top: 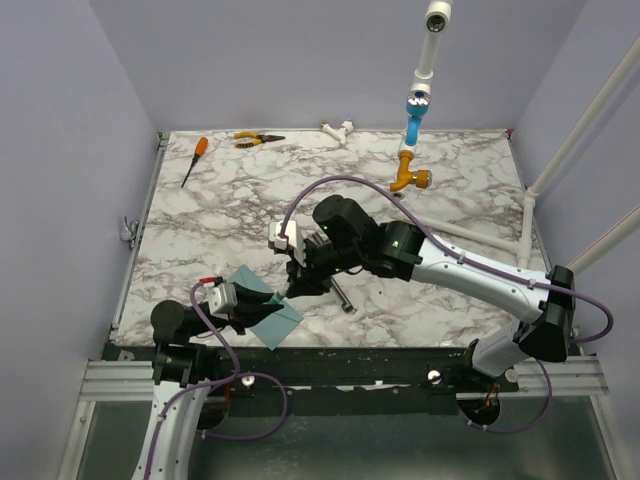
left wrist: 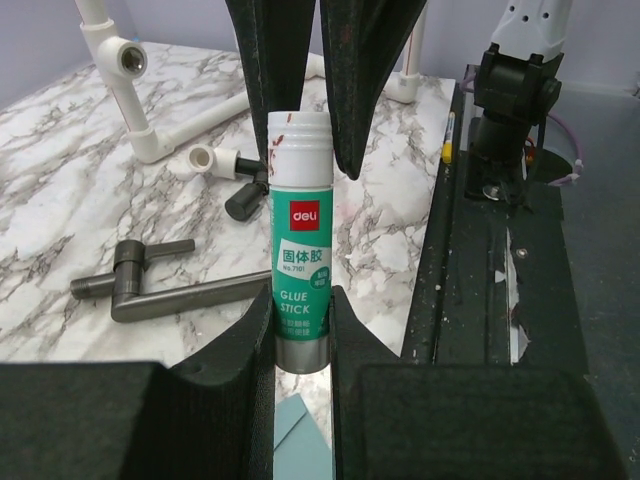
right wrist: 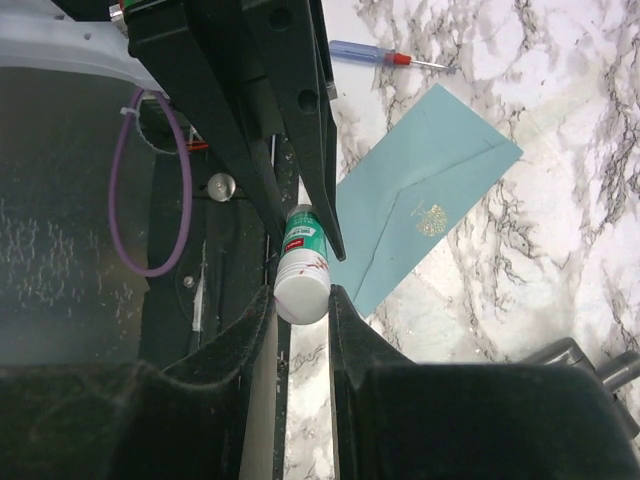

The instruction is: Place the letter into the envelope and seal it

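Observation:
A green glue stick (left wrist: pixel 299 250) with a white cap (right wrist: pixel 301 285) is held between both grippers well above the table's near left edge. My left gripper (left wrist: pixel 301 335) is shut on its lower body. My right gripper (right wrist: pixel 301 300) is shut on the white cap from the opposite end. In the top view the two grippers meet, left gripper (top: pixel 262 308) and right gripper (top: pixel 297 286). The teal envelope (right wrist: pixel 420 215) lies flat on the marble beneath them, flap side up with a gold emblem, and also shows in the top view (top: pixel 275 320). The tan letter is not in view.
A grey metal lever handle (left wrist: pixel 150 290) (top: pixel 342 297) lies to the right of the grippers. White PVC pipes (left wrist: pixel 130 90) lie beyond. An orange screwdriver (top: pixel 194 160) and pliers (top: pixel 255 139) lie at the far left. A small blue screwdriver (right wrist: pixel 370 55) lies by the envelope.

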Motion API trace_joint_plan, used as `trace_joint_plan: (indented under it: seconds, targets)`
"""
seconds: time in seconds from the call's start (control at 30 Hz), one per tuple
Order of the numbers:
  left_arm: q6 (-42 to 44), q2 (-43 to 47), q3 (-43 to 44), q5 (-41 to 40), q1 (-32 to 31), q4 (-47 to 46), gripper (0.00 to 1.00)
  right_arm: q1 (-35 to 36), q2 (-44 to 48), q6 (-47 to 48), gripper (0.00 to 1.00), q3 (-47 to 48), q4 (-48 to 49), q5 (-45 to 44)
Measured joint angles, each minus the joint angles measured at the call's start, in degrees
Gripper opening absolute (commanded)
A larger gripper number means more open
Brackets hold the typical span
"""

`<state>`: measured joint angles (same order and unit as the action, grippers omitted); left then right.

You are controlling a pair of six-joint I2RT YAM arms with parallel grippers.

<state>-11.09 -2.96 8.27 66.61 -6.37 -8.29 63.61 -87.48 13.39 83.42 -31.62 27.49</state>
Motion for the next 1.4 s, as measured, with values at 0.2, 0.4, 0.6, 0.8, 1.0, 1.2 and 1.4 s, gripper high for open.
trace_joint_plan:
  seconds: [0.2, 0.4, 0.6, 0.8, 1.0, 1.2, 1.4]
  targets:
    - [0.42, -0.02, -0.63, 0.11, 0.02, 2.51, 0.00, 0.35, -0.50, -0.96, 0.01, -1.68, 2.49, -0.70]
    - [0.72, -0.02, -0.70, 0.02, 0.28, 4.63, 0.00, 0.37, -1.14, -1.40, 0.01, -2.27, 3.93, -0.87]
    - [0.83, -0.02, -0.70, -0.11, 0.42, 4.68, 0.00, 0.52, -1.11, -1.33, 0.08, -2.40, 4.13, -1.99]
    - [0.83, 0.00, -0.55, -0.39, 0.39, 2.99, 0.00, 0.98, -1.16, -2.32, 0.58, -2.38, 3.89, -3.02]
    - [0.83, 0.17, 0.31, -0.50, 0.35, -1.51, 0.00, 2.10, -0.92, -3.98, 0.82, -2.73, 3.23, -3.82]
    - [0.83, 0.24, 0.31, -0.52, 0.35, -2.23, 0.00, 2.16, 0.90, -4.79, 0.96, -1.79, 2.95, -4.96]
    - [0.83, 0.46, 0.31, -0.52, 0.35, -2.38, 0.00, 2.12, 0.90, -5.70, 0.81, 0.02, 3.23, -5.44]
